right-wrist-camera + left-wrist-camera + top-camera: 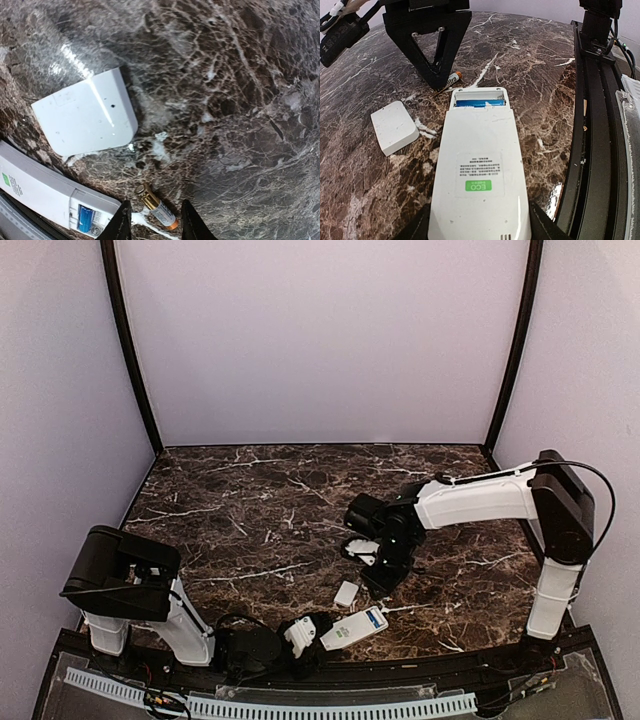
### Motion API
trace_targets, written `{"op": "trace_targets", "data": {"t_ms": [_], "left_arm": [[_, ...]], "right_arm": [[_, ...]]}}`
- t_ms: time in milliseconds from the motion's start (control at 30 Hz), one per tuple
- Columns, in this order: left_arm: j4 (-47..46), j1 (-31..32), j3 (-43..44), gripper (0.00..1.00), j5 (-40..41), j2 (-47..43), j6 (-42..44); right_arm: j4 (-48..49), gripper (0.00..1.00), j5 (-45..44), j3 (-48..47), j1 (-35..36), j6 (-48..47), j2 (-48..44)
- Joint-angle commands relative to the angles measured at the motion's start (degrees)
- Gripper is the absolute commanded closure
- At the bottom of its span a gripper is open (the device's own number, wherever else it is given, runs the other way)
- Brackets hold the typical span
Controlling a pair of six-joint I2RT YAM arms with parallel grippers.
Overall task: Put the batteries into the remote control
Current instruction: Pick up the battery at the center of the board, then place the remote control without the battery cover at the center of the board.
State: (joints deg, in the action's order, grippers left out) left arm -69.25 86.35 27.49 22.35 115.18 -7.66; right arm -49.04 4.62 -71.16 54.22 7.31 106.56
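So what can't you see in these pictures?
- Buttons of the remote control: in every view, its back faces up.
- The loose battery: in the left wrist view, half hidden behind the right gripper; in the top view, too small to find.
- Small print on the label: left wrist view, too small to read.
- Fingertips of the left gripper: left wrist view, covered by the remote control.

- This is looking like a robot lab test booth: plain pale walls [320,340] are closing it in on the far side, the left and the right.
- Dark poles [128,350] are running up the two far corners.
- Two robot arms, the left arm [120,575] and the right arm [475,502], are sitting bolted at the near edge of a marble-patterned tabletop [250,490].
- A white slotted cable strip [300,707] is lying along the near edge, and a black cable [610,495] is looping off the right arm.
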Motion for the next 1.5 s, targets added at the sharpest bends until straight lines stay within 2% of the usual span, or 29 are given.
{"op": "trace_targets", "data": {"t_ms": [0,233,467,667,967,1200,1467], "left_arm": [[7.99,-0.04,-0.09,1.0,-2.56,1.94,0.88],[7.91,-0.04,-0.12,1.0,-2.44,1.9,0.84],[7.82,-0.04,-0.15,1.0,-2.38,1.96,0.81],[7.82,-0.08,-0.17,1.0,-2.48,1.97,0.83],[7.86,-0.04,-0.15,1.0,-2.42,1.98,0.89],[7.82,-0.08,-0.12,1.0,-2.33,1.9,0.97],[5.76,0.05,-0.97,1.0,-2.44,1.63,2.17]], "right_arm": [[-1.46,0.7,-1.93,-1.27,0.8,-0.82,1.59],[-2.35,0.78,-3.94,-1.44,1.64,-0.43,4.36],[-3.48,1.0,-5.11,-1.77,2.06,1.46,4.77],[-4.85,1.0,-6.53,-3.26,0.43,6.85,1.1],[-7.0,1.0,1.55,-1.27,-0.57,13.31,-6.84],[-0.34,1.0,8.38,5.75,0.65,16.42,-12.76],[1.84,1.0,9.2,8.3,1.68,17.8,-14.46]]}}
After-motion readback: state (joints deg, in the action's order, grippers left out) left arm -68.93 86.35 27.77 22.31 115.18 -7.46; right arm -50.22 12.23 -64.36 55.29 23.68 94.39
